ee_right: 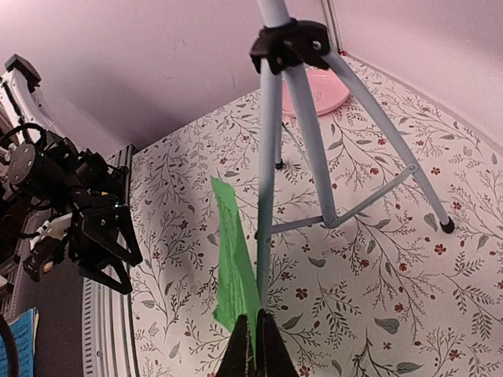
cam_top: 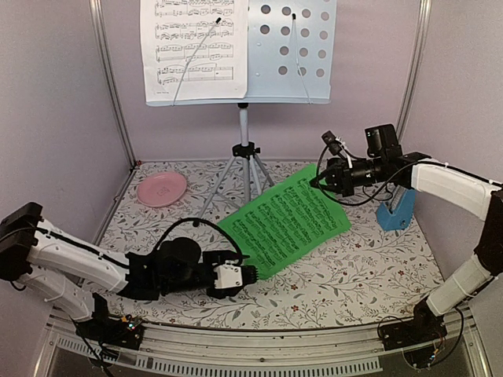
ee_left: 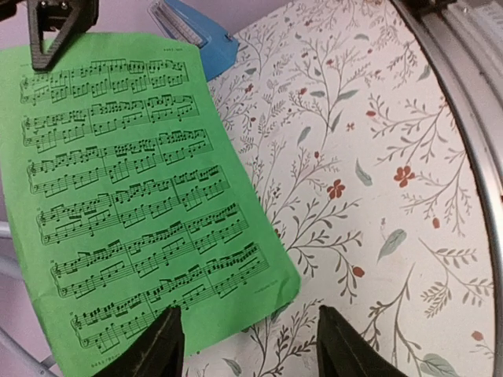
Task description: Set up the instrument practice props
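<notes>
The pale perforated music stand (cam_top: 289, 47) on its silver tripod (cam_top: 244, 169) stands at the back, with a white sheet-music page (cam_top: 192, 49) on its left half. My right gripper (cam_top: 321, 180) is shut on the far corner of the green sheet-music page (cam_top: 284, 225) and holds that end off the table; in the right wrist view the page (ee_right: 233, 267) shows edge-on between the jaws (ee_right: 255, 353). My left gripper (cam_top: 253, 274) is open at the page's near corner (ee_left: 275, 287), well above the table. The blue holder (cam_top: 395, 211) sits at the right.
A pink plate (cam_top: 162, 189) lies at the back left near the tripod's left leg. The tripod legs (ee_right: 369, 133) spread just behind the green page. The metal frame rail (cam_top: 259, 349) runs along the near edge.
</notes>
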Robot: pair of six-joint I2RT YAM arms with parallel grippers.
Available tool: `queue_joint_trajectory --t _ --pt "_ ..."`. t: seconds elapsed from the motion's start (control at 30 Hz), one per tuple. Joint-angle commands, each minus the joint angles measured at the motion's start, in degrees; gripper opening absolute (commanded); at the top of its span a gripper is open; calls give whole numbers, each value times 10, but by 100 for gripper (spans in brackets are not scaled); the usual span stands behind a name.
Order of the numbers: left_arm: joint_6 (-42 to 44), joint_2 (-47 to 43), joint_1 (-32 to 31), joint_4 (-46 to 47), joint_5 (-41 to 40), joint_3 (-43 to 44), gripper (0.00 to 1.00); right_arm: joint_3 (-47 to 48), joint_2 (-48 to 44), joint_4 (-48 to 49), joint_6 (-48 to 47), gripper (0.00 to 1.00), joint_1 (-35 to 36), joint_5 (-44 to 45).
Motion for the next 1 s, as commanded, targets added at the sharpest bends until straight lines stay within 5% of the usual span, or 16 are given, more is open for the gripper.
queue_joint_trajectory --t 0.0,0.33,0.63,0.97 --pt "-76 -86 -5 -73 59 5 61 50 -39 -105 -42 0 30 52" --pt "-215 -123 71 -126 118 85 68 143 -36 -199 -80 0 100 125" --pt "-310 -141 188 -134 327 115 68 188 -24 -244 -92 0 143 161" --pt "-295 -95 224 -221 353 188 70 226 -21 -271 -106 0 165 176"
